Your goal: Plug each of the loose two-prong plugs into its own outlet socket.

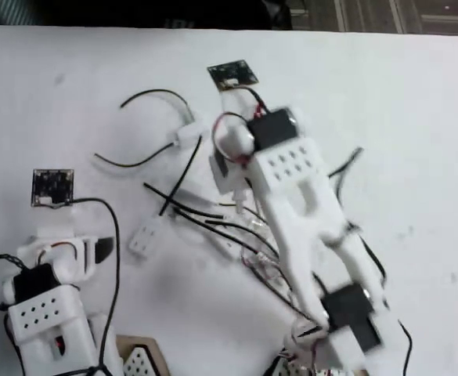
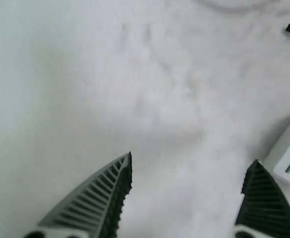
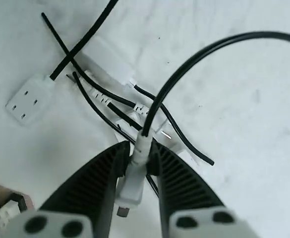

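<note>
White tabletop point(image 1: 416, 117) noted, strewn with black cords point(image 1: 205, 215). The right arm point(image 1: 291, 168) is seen stretched from the near edge out toward mid-table in the high view. In the right wrist view the right claw point(image 3: 138, 148) is closed narrow around a white plug point(image 3: 132, 183), which is pinched between both ribbed fingers point(image 3: 97, 183). The plug's black cord point(image 3: 194, 64) is seen rising from the grip in a wide arc. Beyond the claw, a white outlet socket point(image 3: 29, 96) is found flat on the tabletop with its slots up and a black cord entering one end. It lies apart from the held plug, with several crossed cords between them. The same outlet socket is placed in the high view between the two arms point(image 1: 146, 235). A second white block point(image 3: 107, 57) is noted under the crossed cords; what it is cannot be told. The left arm point(image 1: 45, 309) is seen at the near left corner. The left claw point(image 2: 192, 159) is spread wide over bare tabletop with nothing held. A white block with a slot point(image 2: 288, 156) is noted just beside one finger point(image 2: 263, 198); contact cannot be told.
</note>
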`<control>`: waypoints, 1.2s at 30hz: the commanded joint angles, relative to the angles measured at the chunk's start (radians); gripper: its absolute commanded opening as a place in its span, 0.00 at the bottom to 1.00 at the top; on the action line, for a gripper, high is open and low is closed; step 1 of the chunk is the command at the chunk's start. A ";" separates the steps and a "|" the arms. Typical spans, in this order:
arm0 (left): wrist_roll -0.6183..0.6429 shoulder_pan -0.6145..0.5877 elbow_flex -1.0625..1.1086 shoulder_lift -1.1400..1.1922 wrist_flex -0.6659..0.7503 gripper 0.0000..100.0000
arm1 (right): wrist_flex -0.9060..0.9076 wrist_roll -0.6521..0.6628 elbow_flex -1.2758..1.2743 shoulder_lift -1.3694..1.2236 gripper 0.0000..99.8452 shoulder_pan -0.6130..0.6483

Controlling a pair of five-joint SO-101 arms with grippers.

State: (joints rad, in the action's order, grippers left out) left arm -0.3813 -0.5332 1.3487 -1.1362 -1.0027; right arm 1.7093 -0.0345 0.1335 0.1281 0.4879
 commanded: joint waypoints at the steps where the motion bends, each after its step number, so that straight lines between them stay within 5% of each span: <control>1: 0.063 0.050 -0.077 -0.019 0.011 0.35 | 0.005 0.084 -0.038 0.200 0.02 0.007; 11: 0.232 0.173 -0.279 -0.019 -0.091 0.35 | 0.005 0.120 -0.249 0.553 0.02 0.130; 19: 0.238 0.305 -0.520 -0.021 -0.292 0.16 | -0.018 0.118 -0.402 0.806 0.02 0.294; 26: 0.298 0.412 -0.640 -0.022 -0.405 0.15 | -0.102 0.120 -0.568 0.990 0.02 0.397; 36: 0.365 0.572 -0.621 -0.455 -0.437 0.08 | -0.206 0.118 -0.709 1.185 0.02 0.533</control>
State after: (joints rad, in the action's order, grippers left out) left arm -0.0376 -0.0207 0.7104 -1.4047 -1.4691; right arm 1.5497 0.0821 -0.5539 1.2866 0.9958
